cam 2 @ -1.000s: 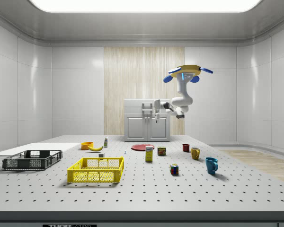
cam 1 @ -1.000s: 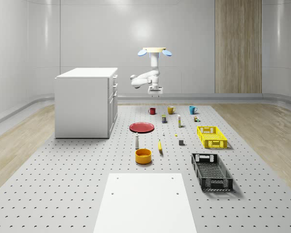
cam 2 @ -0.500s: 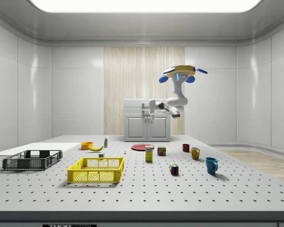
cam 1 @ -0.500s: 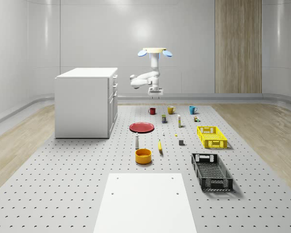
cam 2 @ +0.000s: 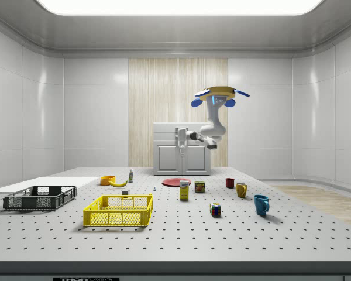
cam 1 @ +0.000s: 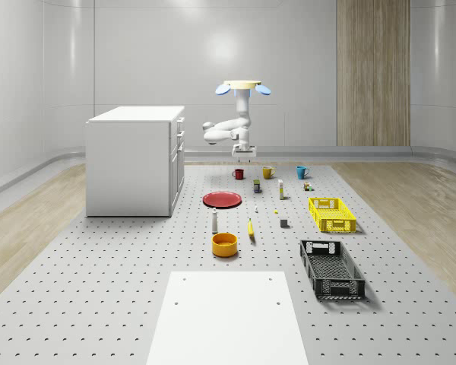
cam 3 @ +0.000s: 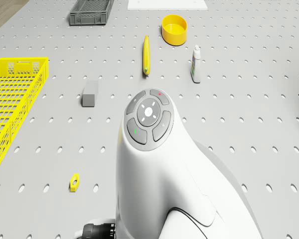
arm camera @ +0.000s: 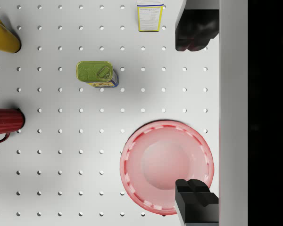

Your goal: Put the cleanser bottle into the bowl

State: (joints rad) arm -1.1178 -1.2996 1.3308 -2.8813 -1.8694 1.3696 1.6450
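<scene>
White cleanser bottle (cam 1: 214, 221) beside bowl (cam 1: 224, 244) | well apart from claw (cam 2: 182, 146), apparently spread, empty | drone (cam 1: 242, 87) hovering above table (cam 1: 121, 281)

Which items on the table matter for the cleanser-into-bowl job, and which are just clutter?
Job items:
cleanser bottle
bowl
end effector, empty, high over the red plate

Clutter:
banana
yellow crate
black crate
tin can
red mug
blue mug
cabinet

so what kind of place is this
Most likely a simulated robotics test room: a pegboard-style perforated tabletop, a white cabinet, and small props laid out in rows, such as the yellow crate and red plate.
</scene>
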